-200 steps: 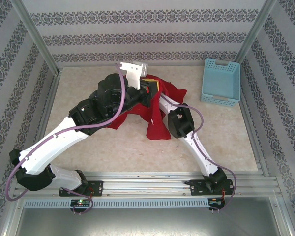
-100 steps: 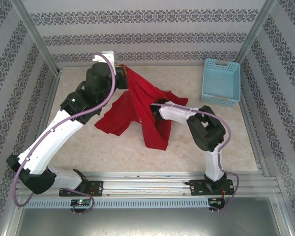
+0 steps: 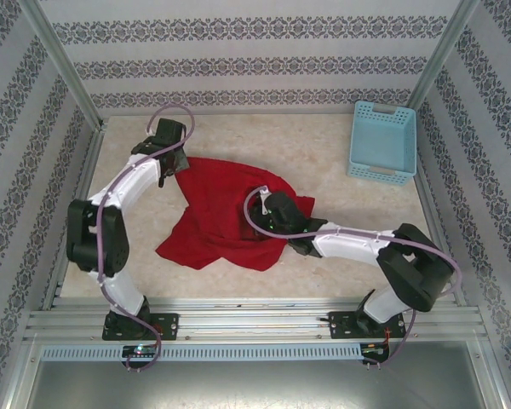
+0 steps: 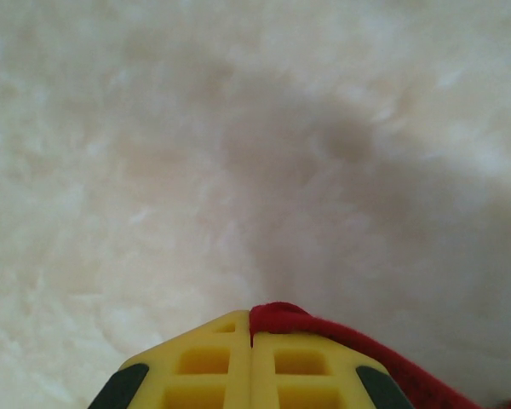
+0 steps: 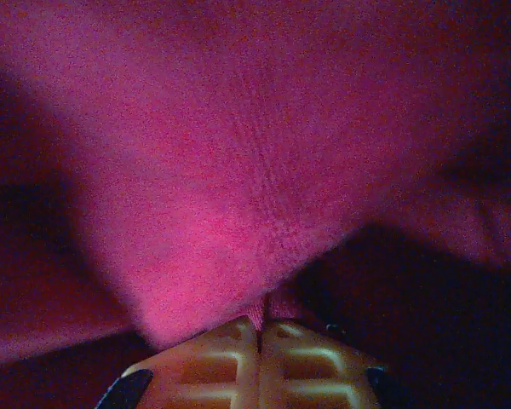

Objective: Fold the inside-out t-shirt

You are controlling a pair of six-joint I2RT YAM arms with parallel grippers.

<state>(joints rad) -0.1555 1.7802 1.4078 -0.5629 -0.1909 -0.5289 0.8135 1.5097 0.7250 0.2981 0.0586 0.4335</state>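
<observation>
Left arm runs up the left side of the table (image 3: 341, 183); left hand (image 3: 176, 164) sits at the far left corner of the inside-out t-shirt (image 3: 209, 217). In the left wrist view its yellow fingers (image 4: 203, 362) are pressed together, pinching a red edge of cloth that trails off right, with pale marbled table beyond. The t-shirt lies crumpled mid-table, plain red, spread from the back left corner down toward the front, and touches the table. Right arm lies low across the table; right hand (image 3: 260, 217) is on the shirt's right part. In the right wrist view its jaws are closed on a fold of red fabric, stitch line visible. Light blue basket (image 3: 381, 143) sits at the far right corner, well apart from the shirt
</observation>
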